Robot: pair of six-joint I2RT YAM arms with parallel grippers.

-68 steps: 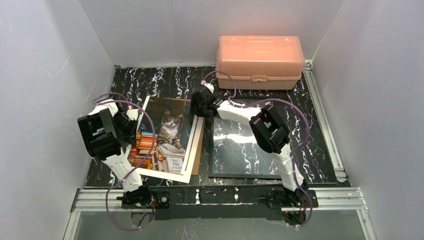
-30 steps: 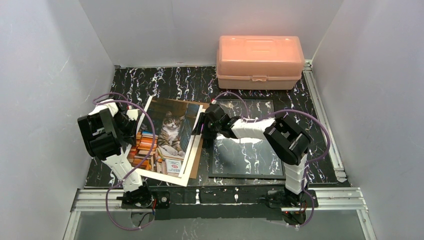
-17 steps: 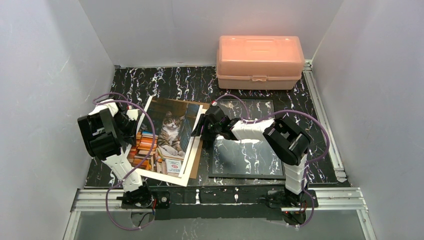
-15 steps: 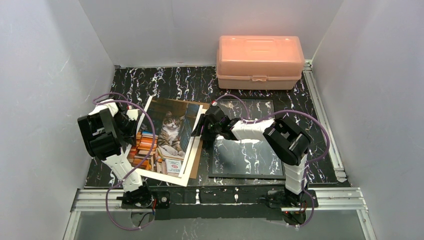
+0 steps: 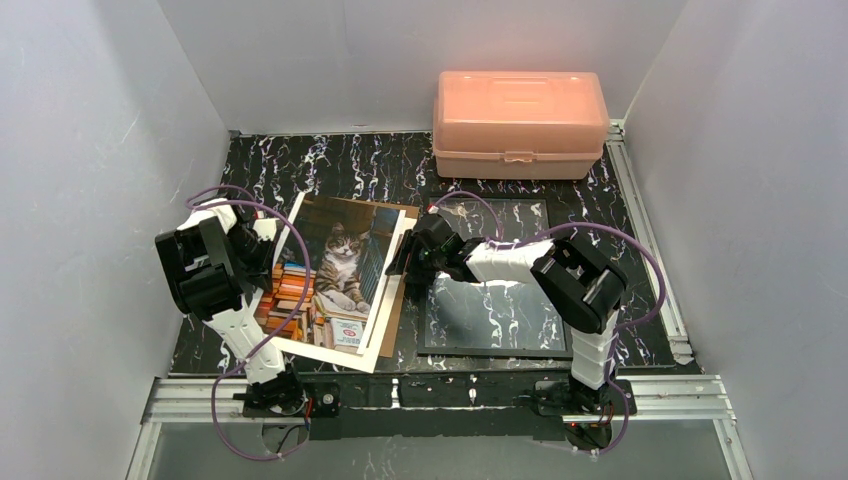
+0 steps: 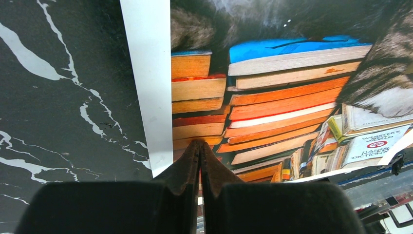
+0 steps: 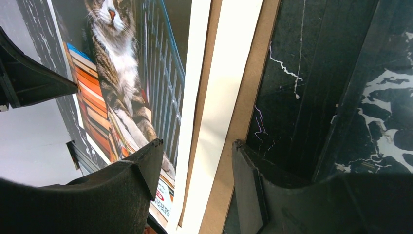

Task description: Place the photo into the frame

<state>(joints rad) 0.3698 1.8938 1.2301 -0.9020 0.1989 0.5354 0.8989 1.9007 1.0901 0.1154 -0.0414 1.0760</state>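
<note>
Right gripper stands fairly wide with nothing held. In its wrist view one finger hangs over the photo and the other over the dark table just past the brown board. The photo's white right border and the board's edge lie in the gap between them, and whether either tip touches down I cannot tell. Left gripper is closed tight and empty, its tips together on or just above the printed books near the photo's white left border. On a book cover at the photo's near corner WEBSTER'S reads clearly, with what looks like WORLD DICTIONARY under it. The photo lies face up and skewed on the board at the left of the table. The frame lies flat just right of the board, apart from the photo, with a pink box behind it. A couple of seconds ago the right gripper was at the photo's far right corner. It has since come nearer, to about midway along that right edge, and has barely shifted over the last second. The left arm and frame lie as they did, but the photo has turned slightly.
</note>
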